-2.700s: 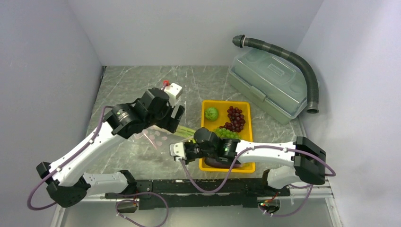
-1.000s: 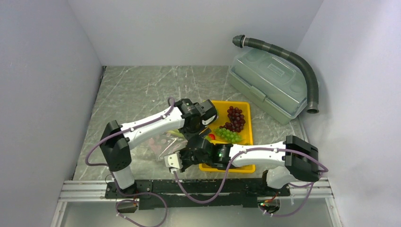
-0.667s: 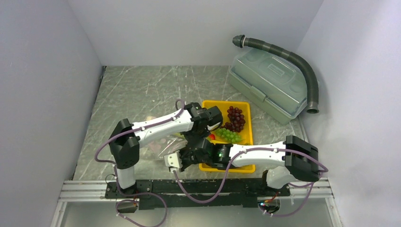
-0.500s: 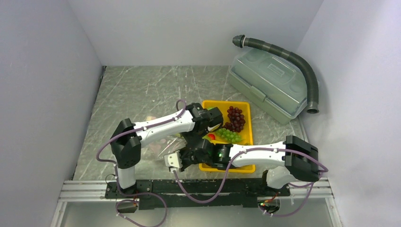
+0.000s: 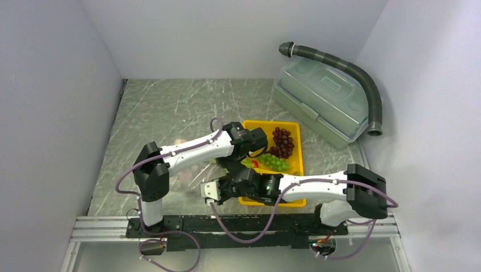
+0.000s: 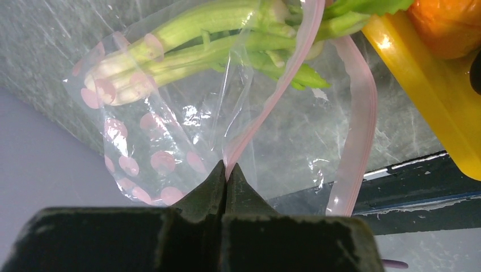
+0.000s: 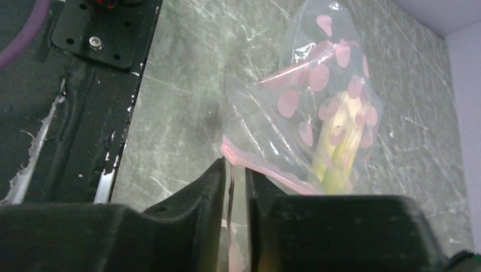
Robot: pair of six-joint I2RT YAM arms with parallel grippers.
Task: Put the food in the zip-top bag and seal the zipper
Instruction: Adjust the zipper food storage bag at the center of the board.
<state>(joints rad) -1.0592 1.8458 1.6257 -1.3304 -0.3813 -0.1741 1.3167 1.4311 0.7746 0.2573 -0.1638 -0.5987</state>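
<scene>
— Where was the bag found?

— The bag (image 6: 170, 130) was seen lying on the table (image 5: 164, 107), just beside the left edge of the tray (image 6: 420, 85) and toward the table's near edge. Green stalks (image 6: 210, 22) were only partly enclosed in it, while grapes (image 5: 282, 141) lay on the tray.

— How was it held?

— One lip of the zipper (image 6: 272, 96) was pinched by the left gripper (image 6: 227, 170), whose jaws were pressed fully together on the strip. The right gripper (image 7: 233, 170) was set at the bag's mouth with its jaws a little apart. The strip was seen running through the gap, apparently unclamped, though that could not be settled from so tight a view.

— Why was it held so?

— It was judged that the mouth was being kept spread so that more food could be put in before sealing.

— And the arms?

— The left arm was stretched rightward from its base, its wrist turned down by the tray's left edge. The right arm was laid low along the table's near edge, its gripper pointed left at the bag.
</scene>
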